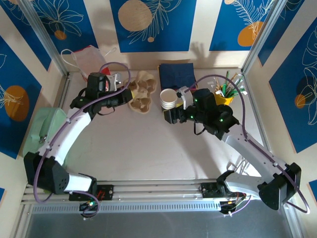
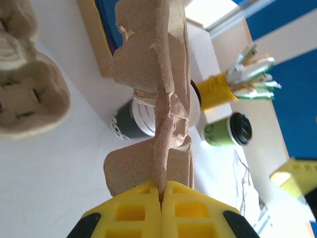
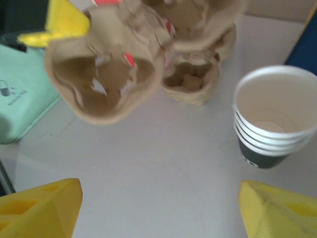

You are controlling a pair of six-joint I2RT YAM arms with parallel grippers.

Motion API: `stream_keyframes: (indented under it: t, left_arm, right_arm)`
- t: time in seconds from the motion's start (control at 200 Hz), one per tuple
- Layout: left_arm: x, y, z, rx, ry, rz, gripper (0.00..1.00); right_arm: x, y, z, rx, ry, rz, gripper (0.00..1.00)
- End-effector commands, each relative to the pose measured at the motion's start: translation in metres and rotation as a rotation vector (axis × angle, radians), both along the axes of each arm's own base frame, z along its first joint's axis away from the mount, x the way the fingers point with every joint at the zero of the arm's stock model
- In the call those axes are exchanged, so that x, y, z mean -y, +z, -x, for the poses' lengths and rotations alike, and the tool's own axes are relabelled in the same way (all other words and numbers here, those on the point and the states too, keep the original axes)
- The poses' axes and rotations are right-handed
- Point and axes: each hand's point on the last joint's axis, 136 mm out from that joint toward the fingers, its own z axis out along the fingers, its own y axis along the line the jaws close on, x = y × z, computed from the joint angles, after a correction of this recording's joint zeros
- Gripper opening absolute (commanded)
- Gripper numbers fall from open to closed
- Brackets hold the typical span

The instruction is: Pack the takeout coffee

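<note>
My left gripper (image 2: 162, 196) is shut on the edge of a brown pulp cup carrier (image 2: 153, 89), which it holds tilted off the table (image 1: 148, 148). In the top view that gripper (image 1: 126, 94) is at the back, beside the carriers (image 1: 141, 91). The held carrier (image 3: 104, 79) hangs over the table, and a second one (image 3: 190, 82) lies behind it. My right gripper (image 3: 158, 203) is open over bare table, with a stack of lidless white cups (image 3: 270, 124) ahead on the right. From above it (image 1: 171, 116) is just in front of that stack (image 1: 168, 98). The takeout coffee is at the back right.
A yellow holder of stir sticks (image 1: 225, 94) stands at the back right, with the green takeout coffee cup with a black cap (image 2: 228, 131) near it. Dark blue napkins (image 1: 177, 74) lie at the back. A mint-green pouch (image 1: 42, 129) sits at the left edge and a white bag (image 1: 86, 57) at the back left.
</note>
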Motion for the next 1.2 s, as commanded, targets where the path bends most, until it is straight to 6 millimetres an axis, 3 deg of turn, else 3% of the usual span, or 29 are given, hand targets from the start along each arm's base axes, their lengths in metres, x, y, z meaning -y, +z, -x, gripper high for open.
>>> stream_keyframes:
  t: [0.0,0.2,0.36,0.68,1.196]
  left_arm:
    - [0.007,-0.001,0.039,-0.047,-0.156,0.032,0.03]
    - [0.014,-0.005,0.075,-0.086,-0.292,0.072,0.03]
    - [0.016,-0.01,0.089,-0.114,-0.344,0.087,0.03]
    - [0.02,-0.003,0.1,-0.081,-0.404,0.136,0.03]
    - [0.022,-0.001,0.099,-0.066,-0.422,0.144,0.01]
  right_arm:
    - [-0.007,0.007,0.01,0.009,0.029,0.089,0.82]
    - [-0.029,0.018,0.018,-0.001,0.104,0.187,0.81]
    - [-0.044,0.015,0.021,-0.016,0.154,0.294,0.81]
    - [-0.061,-0.008,0.013,-0.057,0.171,0.463,0.81]
    - [-0.077,-0.028,0.017,-0.108,0.231,0.486,0.74]
